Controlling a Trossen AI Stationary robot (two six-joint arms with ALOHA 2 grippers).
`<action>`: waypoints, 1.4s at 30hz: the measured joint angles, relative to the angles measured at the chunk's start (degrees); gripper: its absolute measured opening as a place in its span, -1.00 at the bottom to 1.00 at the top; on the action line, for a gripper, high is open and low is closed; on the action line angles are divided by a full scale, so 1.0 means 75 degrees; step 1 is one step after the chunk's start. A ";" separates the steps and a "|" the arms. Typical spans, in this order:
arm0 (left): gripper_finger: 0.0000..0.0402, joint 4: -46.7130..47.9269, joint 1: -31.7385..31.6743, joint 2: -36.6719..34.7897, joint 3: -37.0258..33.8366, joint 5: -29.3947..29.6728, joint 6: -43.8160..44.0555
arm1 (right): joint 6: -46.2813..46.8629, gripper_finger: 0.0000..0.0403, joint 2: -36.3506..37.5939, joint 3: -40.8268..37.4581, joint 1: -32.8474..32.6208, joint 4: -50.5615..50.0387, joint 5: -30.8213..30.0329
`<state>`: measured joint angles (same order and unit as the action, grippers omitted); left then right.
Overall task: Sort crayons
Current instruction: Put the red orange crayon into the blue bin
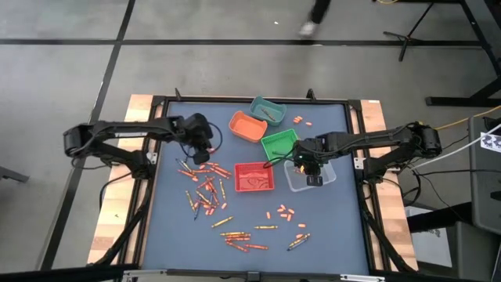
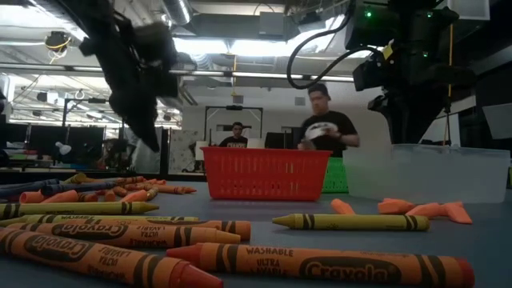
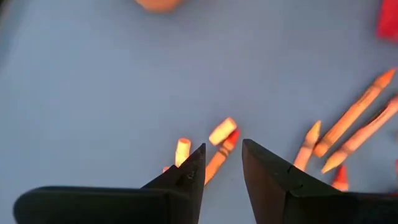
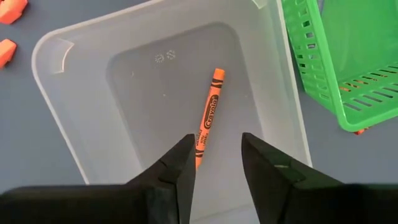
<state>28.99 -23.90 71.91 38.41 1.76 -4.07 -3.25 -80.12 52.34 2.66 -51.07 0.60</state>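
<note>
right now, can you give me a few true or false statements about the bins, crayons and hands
1. The right hand is over the clear bin. True.
2. The clear bin is empty. False: one orange crayon lies in it.
3. The left hand grips a crayon. False: its fingers are open, with loose crayons on the table under it.
4. The red bin sits near the table's middle, with the green bin next to it. True.
5. All crayons are already in bins. False: many still lie on the table, mostly in front of the left hand.
</note>
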 joint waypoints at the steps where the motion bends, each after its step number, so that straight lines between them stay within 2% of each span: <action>1: -0.56 -0.0002 0.0000 0.0175 0.0000 0.0000 -0.0112 | 0.0000 -0.37 0.0000 0.0000 0.0000 0.0000 -0.0002; 8: -0.63 -0.0010 0.0003 0.1113 0.0000 -0.0001 -0.0487 | 0.0000 -0.37 0.0000 0.0000 0.0000 0.0002 -0.0002; 17: -0.69 -0.0489 0.0003 0.1855 0.0001 0.0009 -0.0621 | -0.0002 -0.37 0.0000 0.0000 0.0000 0.0001 -0.0003; 24: -0.71 -0.0539 0.0003 0.2053 0.0023 0.0009 -0.0681 | 0.0000 -0.37 0.0000 0.0000 0.0000 0.0000 0.0000; 30: -0.85 -0.0539 0.0006 0.2056 0.0020 0.0006 -0.0521 | 0.0001 -0.37 0.0064 -0.0003 0.0000 -0.0176 0.0049; 34: -0.96 -0.0533 0.0009 0.2053 0.0017 0.0035 -0.0296 | 0.0037 -0.37 0.0469 -0.0006 -0.0009 -0.0493 0.0058; 38: -0.98 -0.0455 0.0009 0.2065 0.0075 -0.0037 -0.0289 | 0.0050 -0.37 0.1134 -0.0006 -0.0009 -0.0528 0.0058; 42: -0.98 0.0389 0.0006 0.2137 0.0625 -0.0155 -0.0278 | 0.0058 -0.37 0.1716 -0.0006 -0.0009 -0.0533 0.0058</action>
<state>31.90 -23.86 87.93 43.10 0.60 -6.16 -2.81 -67.24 52.29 2.59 -55.07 1.04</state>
